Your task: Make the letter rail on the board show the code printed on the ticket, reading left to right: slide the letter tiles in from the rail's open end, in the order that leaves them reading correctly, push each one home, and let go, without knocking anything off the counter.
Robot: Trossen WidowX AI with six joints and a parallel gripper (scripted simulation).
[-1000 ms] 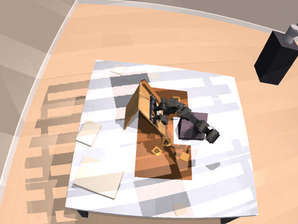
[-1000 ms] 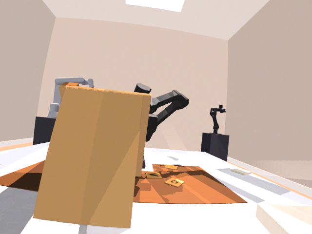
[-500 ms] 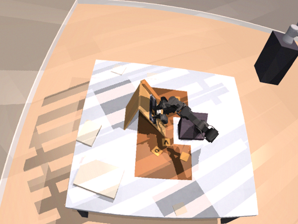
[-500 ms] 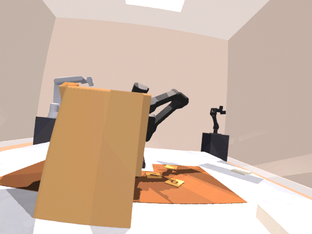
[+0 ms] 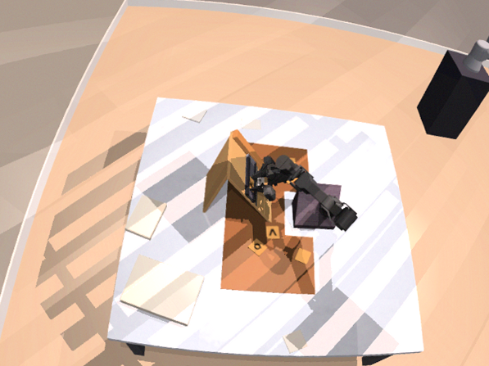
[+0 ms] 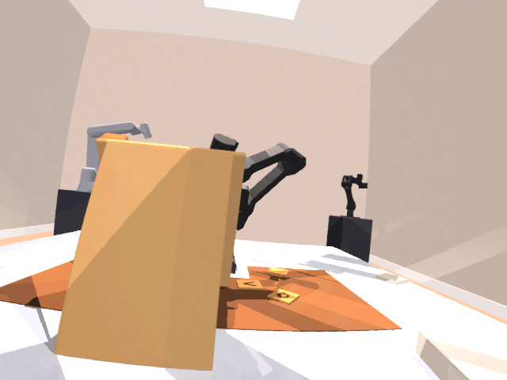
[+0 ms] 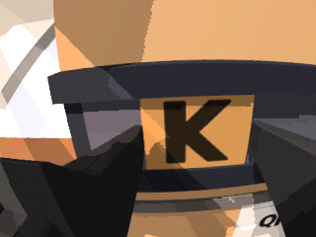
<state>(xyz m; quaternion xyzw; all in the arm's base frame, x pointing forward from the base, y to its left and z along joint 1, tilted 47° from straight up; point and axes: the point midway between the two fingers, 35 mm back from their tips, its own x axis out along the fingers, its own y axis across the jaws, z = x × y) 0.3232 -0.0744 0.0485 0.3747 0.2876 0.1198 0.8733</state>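
Observation:
My gripper (image 5: 258,181) (image 7: 197,131) is shut on the K tile (image 7: 197,132). The K stands upright between the dark rail's (image 5: 251,160) (image 7: 197,78) upper and lower lips; bare channel shows to its left in the wrist view. The rail is on the sloping wooden board (image 5: 234,155) (image 6: 142,245) (image 7: 207,30). The ticket (image 7: 248,223) below shows a Q, the rest hidden by a finger. A tile with a V-like mark (image 5: 272,231) (image 6: 249,284) and a tile with a round letter (image 5: 257,246) (image 6: 283,295) lie on the mat. The board hides the gripper in the exterior view.
Another tile (image 5: 302,256) (image 6: 278,271) lies on the orange mat (image 5: 267,277) (image 6: 327,314), its letter unreadable. One more tile (image 5: 292,160) shows partly behind the arm. The dark arm base block (image 5: 314,211) stands right of the board. Pale flat slabs (image 5: 163,289) (image 5: 147,218) lie at left.

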